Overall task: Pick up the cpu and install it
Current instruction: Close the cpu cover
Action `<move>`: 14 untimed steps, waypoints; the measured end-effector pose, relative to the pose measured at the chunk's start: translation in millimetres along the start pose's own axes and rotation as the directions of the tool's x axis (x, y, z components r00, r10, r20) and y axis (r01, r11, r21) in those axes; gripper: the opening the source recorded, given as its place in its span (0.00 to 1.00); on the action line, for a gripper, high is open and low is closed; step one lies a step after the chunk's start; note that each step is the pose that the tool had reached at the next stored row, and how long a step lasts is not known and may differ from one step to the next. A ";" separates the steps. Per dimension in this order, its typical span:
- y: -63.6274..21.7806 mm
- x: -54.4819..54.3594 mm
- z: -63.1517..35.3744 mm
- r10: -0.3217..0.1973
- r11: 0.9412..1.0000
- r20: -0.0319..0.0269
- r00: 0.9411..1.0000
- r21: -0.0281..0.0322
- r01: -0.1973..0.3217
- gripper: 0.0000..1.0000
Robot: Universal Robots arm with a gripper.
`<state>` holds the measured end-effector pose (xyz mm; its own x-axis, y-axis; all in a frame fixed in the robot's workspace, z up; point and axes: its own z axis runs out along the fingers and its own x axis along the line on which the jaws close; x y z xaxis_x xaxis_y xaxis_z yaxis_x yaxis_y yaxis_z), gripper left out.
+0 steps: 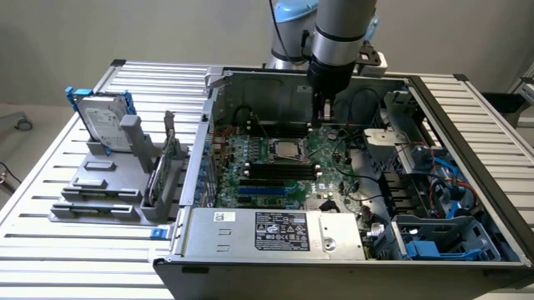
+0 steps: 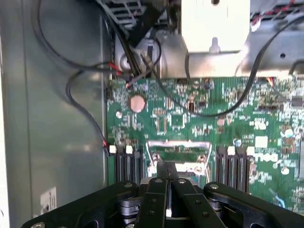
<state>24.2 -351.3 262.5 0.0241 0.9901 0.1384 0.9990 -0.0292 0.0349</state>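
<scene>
The cpu (image 1: 284,149), a small square chip with a silvery top, lies in the metal-framed socket in the middle of the green motherboard (image 1: 334,178) inside the open computer case. My gripper (image 1: 324,116) hangs over the board a little beyond the socket, toward the back wall of the case. In the wrist view its two black fingers (image 2: 160,172) are pressed together, shut, with nothing visible between them. Just past the fingertips lies the socket's metal frame (image 2: 178,144); the chip itself is covered by the fingers there.
Black memory slots (image 1: 282,170) lie beside the socket. Loose black and red cables (image 2: 85,107) run along the case wall. The power supply (image 1: 276,231) fills the case's front. A hard drive with blue bracket (image 1: 104,119) stands in a grey fixture on the exterior view's left.
</scene>
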 end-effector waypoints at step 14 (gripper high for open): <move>32.2 -0.5 8.8 0.000 1.000 0.007 1.000 0.000 0.000 0.11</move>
<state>56.7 -351.5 254.9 0.0241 0.9910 0.1318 0.9990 -0.0289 0.0346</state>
